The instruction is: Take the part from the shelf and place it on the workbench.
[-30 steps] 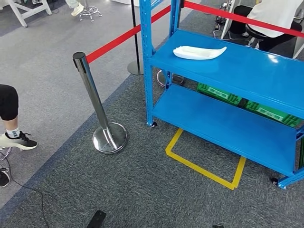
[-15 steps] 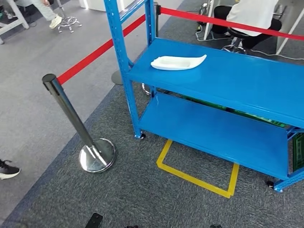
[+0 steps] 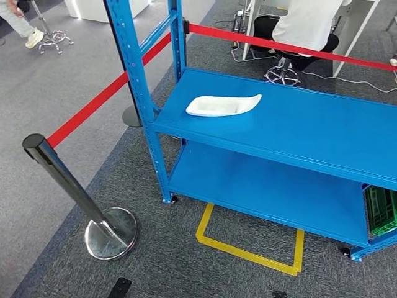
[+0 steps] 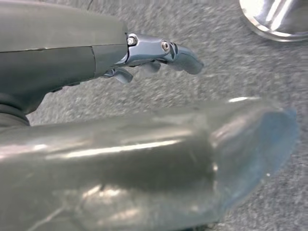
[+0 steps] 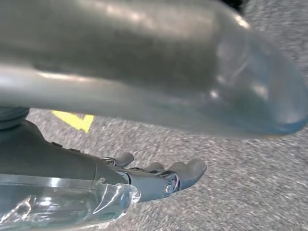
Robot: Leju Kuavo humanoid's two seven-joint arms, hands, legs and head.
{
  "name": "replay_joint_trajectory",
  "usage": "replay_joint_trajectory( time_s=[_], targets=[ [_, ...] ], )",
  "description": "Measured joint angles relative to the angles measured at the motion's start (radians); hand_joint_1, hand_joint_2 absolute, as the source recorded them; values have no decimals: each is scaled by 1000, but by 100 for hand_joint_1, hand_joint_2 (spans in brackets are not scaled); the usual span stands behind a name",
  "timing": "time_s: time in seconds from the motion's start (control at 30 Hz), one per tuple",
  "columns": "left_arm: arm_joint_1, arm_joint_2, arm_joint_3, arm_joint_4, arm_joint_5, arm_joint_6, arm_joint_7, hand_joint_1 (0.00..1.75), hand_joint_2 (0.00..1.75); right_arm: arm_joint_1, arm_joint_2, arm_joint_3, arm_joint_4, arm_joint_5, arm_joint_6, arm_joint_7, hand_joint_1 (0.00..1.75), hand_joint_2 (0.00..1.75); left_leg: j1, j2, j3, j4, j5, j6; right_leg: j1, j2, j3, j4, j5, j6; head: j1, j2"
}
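Camera shift since the earlier frames: the whole head view has slid, so the blue shelf (image 3: 299, 127) now sits lower and more central in frame and the stanchion (image 3: 70, 186) further left; this reads as the robot turning and closing in, not as any object moving.

Item, task: white part (image 3: 222, 105), a shallow tray-like piece tapering to a point. Location: upper blue deck of the shelf, near its left front corner post, lying flat. Long axis: roughly along the shelf's front edge, pointed end toward the right.

Item: left hand (image 4: 160, 53). Hangs over grey carpet, fingers extended and apart, holding nothing; the stanchion's chrome base lies close by.

Item: right hand (image 5: 163, 178). Hangs over carpet near the yellow floor tape (image 3: 248, 245), fingers extended, nothing held.

Relation for the coming move: the part lies ahead of and above both hanging hands, slightly right of centre in the head view, so by judgement the right arm has the shorter reach, though either could serve. The robot looks not yet within reach.

Other: red barrier belt (image 3: 93, 105); green crate (image 3: 381, 211) beyond the shelf's right end; seated person (image 3: 309, 25) beyond the shelf. Workbench not identifiable.
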Motion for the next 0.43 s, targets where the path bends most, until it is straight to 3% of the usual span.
replay_joint_trajectory(
  time_s=[0.03, 0.07, 0.13, 0.2, 0.27, 0.33, 0.37, 0.43],
  targets=[
    [1, 0, 1, 0, 0, 0, 0, 0, 0, -1, 0, -2, 0, -1, -1, 0, 0, 0, -3, 9, 9, 1, -12, -3, 3, -13, 2, -23, 46, -6, -2, 0],
    [1, 0, 1, 0, 1, 0, 1, 0, 0, -2, 0, -4, 0, -3, -2, -1, 0, 0, -5, 17, 15, 6, -20, -6, 2, -14, 2, -29, 66, -8, -4, 0],
    [-1, 0, 2, 0, 3, 2, 4, 0, 0, -4, 3, -9, 0, -7, -3, -2, 0, 0, -6, 24, 21, 16, -31, -15, -6, 10, 9, -35, 74, -5, -4, 0],
    [-4, 0, 3, 0, 5, 4, 6, 0, 0, -6, 6, -15, 0, -15, -5, -4, 0, 0, -2, -2, 3, 58, -55, -30, -17, 34, 22, -45, 79, -6, -10, 0],
    [-5, 0, 4, 0, 6, 6, 9, 0, 0, -10, 6, -23, 0, -23, -6, -6, 0, 0, 12, -37, -67, 171, -105, -50, -25, 59, 29, -52, 79, -6, -17, 0],
    [-4, 1, 5, 0, 6, 6, 12, 0, 0, -11, 6, -31, 0, -26, -6, -7, 0, 0, 27, -47, -155, 282, -140, -65, -31, 87, 33, -54, 73, -2, -17, 0],
    [-3, 1, 6, 0, 6, 6, 13, 0, 0, -10, 6, -34, 0, -27, -6, -7, 0, 0, 33, -49, -182, 297, -131, -71, -36, 101, 38, -54, 68, 2, -17, 0],
    [-2, 1, 6, 0, 6, 6, 14, 0, 0, -9, 7, -37, 0, -28, -6, -7, 0, 0, 42, -52, -194, 261, -79, -80, -43, 123, 50, -54, 58, 9, -17, 0]
  ],
)
